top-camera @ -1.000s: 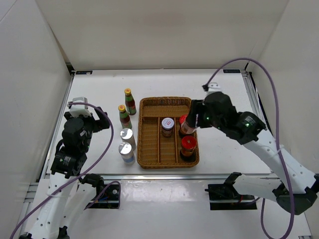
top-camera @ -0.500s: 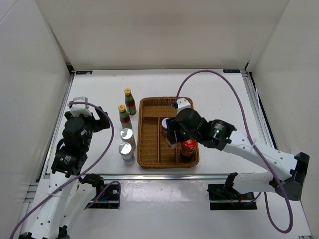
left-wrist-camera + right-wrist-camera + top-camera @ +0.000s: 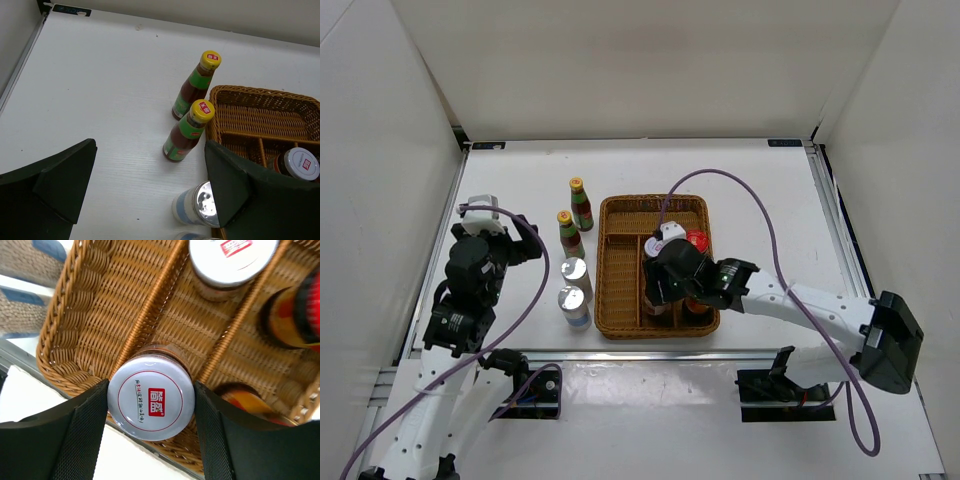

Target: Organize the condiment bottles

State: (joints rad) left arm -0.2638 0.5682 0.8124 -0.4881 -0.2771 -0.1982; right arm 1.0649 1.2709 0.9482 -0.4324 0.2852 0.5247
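**Right gripper clamped on a silver-lidded jar over the tray; left gripper wide and idle**

The right gripper (image 3: pixel 150 410) has its two dark fingers (image 3: pixel 75 440) pressed against either side of a silver-lidded jar (image 3: pixel 151 397), the lid's red logo facing up. The jar stands upright in the grip, over the near end of the middle compartment of the wicker tray (image 3: pixel 75 340). Whether its base rests on the tray floor, I cannot tell.

Just ahead of the fingers, in that same compartment, sits the second silver-lidded jar (image 3: pixel 232 260). On the gripper's right, past a woven divider, the two red-lidded jars (image 3: pixel 295 315) occupy the next compartment, one partly hidden beside the finger. The compartment on its left holds nothing I can see.

Further left, outside the tray wall, two white shakers (image 3: pixel 576 273) stand together on the table (image 3: pixel 500 180), and beyond them the two yellow-capped bottles (image 3: pixel 581 204) stand upright.

The left gripper (image 3: pixel 150 165) hangs with its fingers spread wide, gripping nothing. The nearer bottle (image 3: pixel 187 132) is just ahead of it, and a shaker (image 3: pixel 197 202) sits by its right finger.
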